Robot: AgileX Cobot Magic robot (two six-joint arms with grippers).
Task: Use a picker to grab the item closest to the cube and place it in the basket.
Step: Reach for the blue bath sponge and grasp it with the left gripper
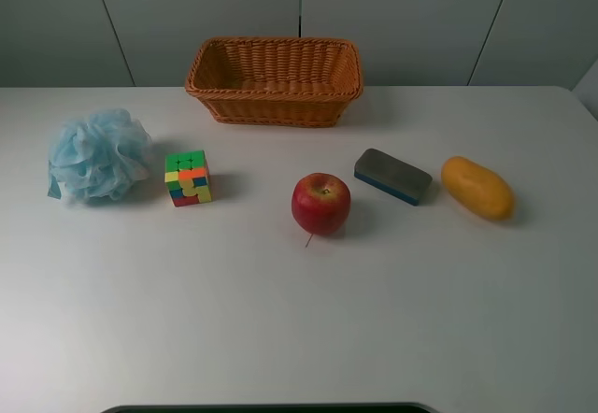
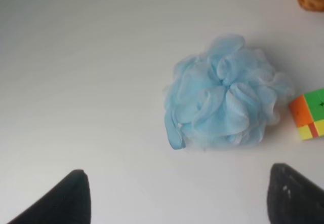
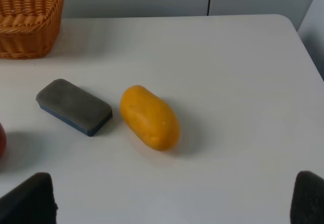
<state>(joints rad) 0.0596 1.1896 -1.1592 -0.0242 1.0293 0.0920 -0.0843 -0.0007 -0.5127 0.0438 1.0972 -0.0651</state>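
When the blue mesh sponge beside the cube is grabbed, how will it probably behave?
The blue mesh sponge looks like loose ruffled netting, so it will probably squash and feel very light. Its folds should catch easily rather than slip. It sits close to the cube, so a wide grab may nudge that.

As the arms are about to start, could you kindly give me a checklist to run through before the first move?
1. Target: bath pouf lies nearest the cube: ok.
2. Left end effector open and empty: ok.
3. Bath pouf unobstructed in the left wrist view: ok.
4. Basket empty and upright: ok.
5. Right end effector open, away from the bath pouf: ok.
6. Height above the table: cannot tell.
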